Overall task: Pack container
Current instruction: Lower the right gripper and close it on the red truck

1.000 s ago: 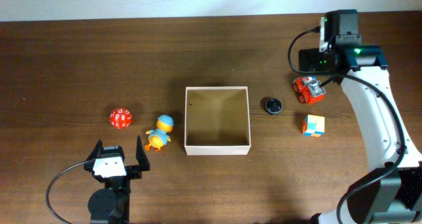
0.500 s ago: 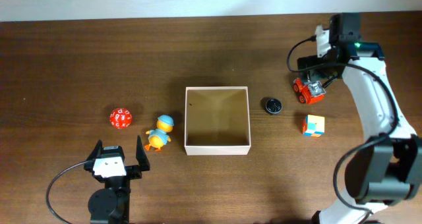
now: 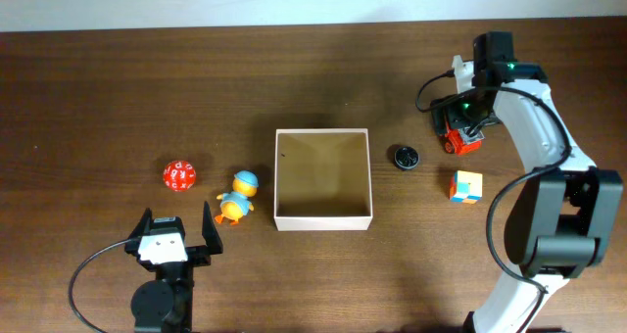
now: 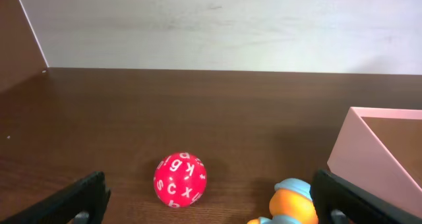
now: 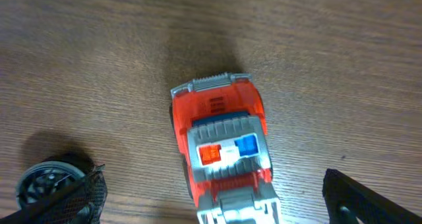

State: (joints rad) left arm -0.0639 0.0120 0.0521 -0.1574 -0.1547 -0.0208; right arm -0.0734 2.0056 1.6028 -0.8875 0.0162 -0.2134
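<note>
At the middle of the table (image 3: pixel 118 88), the container (image 3: pixel 322 221) is seen upright. The right pincer (image 3: pixel 458 118) is held apart over a red toy truck (image 5: pixel 221 145); the left pincer (image 3: pixel 177 215) is spread apart near a duck (image 3: pixel 236 198) and a red ball (image 3: pixel 179 174).

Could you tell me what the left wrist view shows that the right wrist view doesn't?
Left wrist only: a red ball with white letters, an orange toy duck with a blue cap, and a wall of the square white-walled container. Right wrist only: a red-and-grey toy truck and a small black round object. Both: the dark wooden table, plus the open left end effector or right end effector.
</note>
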